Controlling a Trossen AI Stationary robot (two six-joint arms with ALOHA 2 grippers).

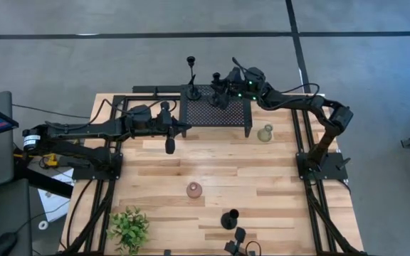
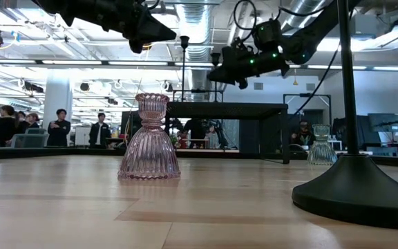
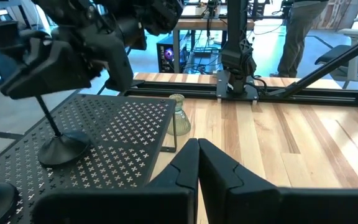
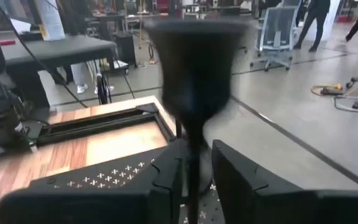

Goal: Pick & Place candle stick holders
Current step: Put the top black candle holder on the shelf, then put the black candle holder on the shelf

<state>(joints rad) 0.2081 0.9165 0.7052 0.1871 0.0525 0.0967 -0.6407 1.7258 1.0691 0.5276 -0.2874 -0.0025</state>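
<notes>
A black perforated shelf (image 1: 216, 112) stands at the table's far edge. The tallest black candlestick (image 1: 191, 75) stands by its base on the shelf's far left corner. A second candlestick (image 3: 59, 146) stands by its base on the shelf, its stem (image 4: 193, 168) between the open fingers of my right gripper (image 1: 221, 91), with a gap showing beside it. Its cup (image 4: 194, 68) rises above the fingers. A third candlestick (image 1: 230, 219) stands on the table near the front edge. My left gripper (image 1: 187, 129) is shut and empty, in the air by the shelf's near left corner.
A pink glass holder (image 1: 193, 190) stands mid-table and a pale green one (image 1: 265, 133) by the shelf's right leg. A leafy plant (image 1: 129, 227) sits at the near left corner. People stand in the room beyond the table (image 2: 61, 128).
</notes>
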